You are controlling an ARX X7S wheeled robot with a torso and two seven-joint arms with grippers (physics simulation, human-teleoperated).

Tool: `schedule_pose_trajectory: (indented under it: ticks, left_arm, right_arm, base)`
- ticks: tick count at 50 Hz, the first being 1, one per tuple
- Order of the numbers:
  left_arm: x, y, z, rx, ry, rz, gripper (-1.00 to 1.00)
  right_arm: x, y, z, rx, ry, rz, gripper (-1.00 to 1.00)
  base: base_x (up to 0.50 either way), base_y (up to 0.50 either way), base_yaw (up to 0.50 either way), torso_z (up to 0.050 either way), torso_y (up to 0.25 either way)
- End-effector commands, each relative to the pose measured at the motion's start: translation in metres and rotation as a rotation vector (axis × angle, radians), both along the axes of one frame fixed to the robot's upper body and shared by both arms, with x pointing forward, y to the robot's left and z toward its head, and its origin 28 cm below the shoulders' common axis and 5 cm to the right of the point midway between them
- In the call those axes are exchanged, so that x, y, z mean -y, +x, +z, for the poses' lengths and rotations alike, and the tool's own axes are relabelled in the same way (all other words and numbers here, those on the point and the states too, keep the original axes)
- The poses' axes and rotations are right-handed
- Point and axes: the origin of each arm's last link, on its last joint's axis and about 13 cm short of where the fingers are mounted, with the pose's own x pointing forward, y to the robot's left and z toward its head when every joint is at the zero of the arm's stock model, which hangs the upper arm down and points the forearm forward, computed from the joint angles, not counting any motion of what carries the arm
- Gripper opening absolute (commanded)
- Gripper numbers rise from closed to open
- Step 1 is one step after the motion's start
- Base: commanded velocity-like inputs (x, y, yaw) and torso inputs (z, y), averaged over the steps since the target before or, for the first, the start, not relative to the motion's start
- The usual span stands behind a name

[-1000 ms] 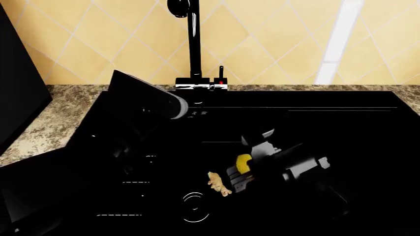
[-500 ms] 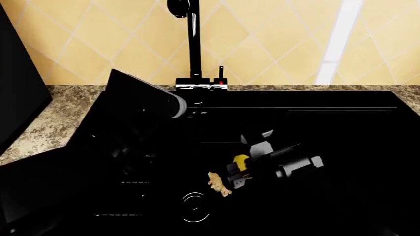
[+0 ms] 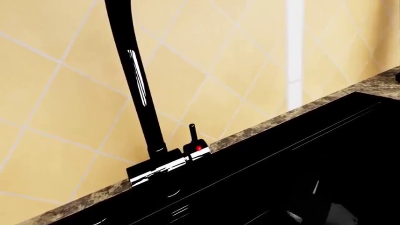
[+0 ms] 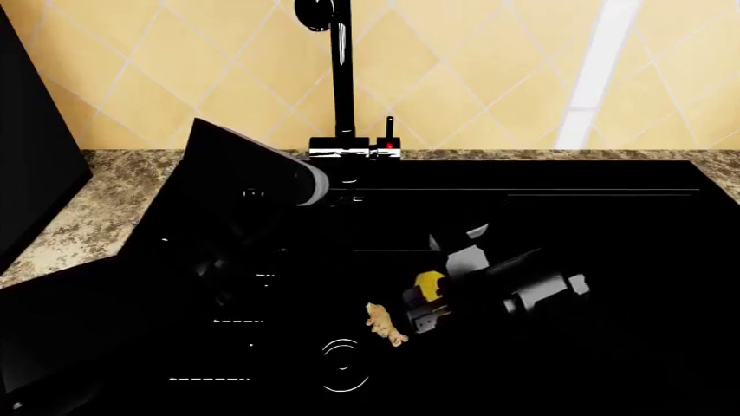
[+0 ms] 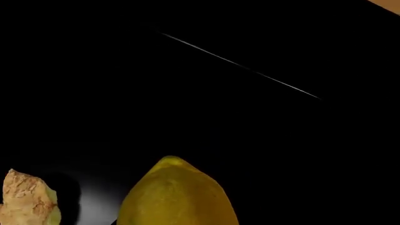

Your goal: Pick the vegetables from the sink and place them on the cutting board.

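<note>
The yellow lemon-shaped vegetable (image 4: 431, 284) sits between the fingers of my right gripper (image 4: 425, 299), low in the black sink (image 4: 601, 225). It fills the near part of the right wrist view (image 5: 178, 194). The gripper is shut on it. The beige ginger root (image 4: 386, 325) lies on the sink floor just to its left, apart from the gripper, and also shows in the right wrist view (image 5: 28, 201). My left arm (image 4: 249, 195) hangs over the sink's left part near the faucet (image 4: 341, 78). Its jaws merge into the black and cannot be made out. The cutting board is out of view.
The tall black faucet (image 3: 134, 79) stands at the sink's back rim against the yellow tiled wall. A speckled stone counter (image 4: 104, 199) borders the sink at the left and back. A black appliance front (image 4: 29, 156) stands at the far left. A round drain (image 4: 345, 364) lies below the ginger.
My right gripper shifted slightly left and back right, with the lemon moving along with it. The ginger and the left arm have stayed put.
</note>
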Motion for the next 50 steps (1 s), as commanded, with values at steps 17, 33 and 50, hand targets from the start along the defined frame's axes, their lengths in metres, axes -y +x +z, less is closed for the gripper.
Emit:
schedule_pose_trajectory:
  ticks: [17,33,50]
  left_arm:
    - [0.004,-0.006,0.007,-0.022,-0.025,0.036,1.00]
    - [0.019,-0.022,0.017,-0.151,-0.085,0.093,1.00]
    - [0.046,-0.022,0.007,-0.277,0.010,0.085,1.00]
  right_arm:
    - [0.017,-0.051,0.120,0.314,0.069,0.034,-1.00]
    - [0.036,-0.092,0.179,0.571,0.155,-0.020,-1.00]
    - [0.044,-0.118,0.204,0.706,0.177,-0.072,-1.00]
  base:
    - [0.00,0.00,0.00,0.000,0.000]
    - [0.00,0.00,0.00,0.000,0.000]
    - [0.00,0.00,0.00,0.000,0.000]
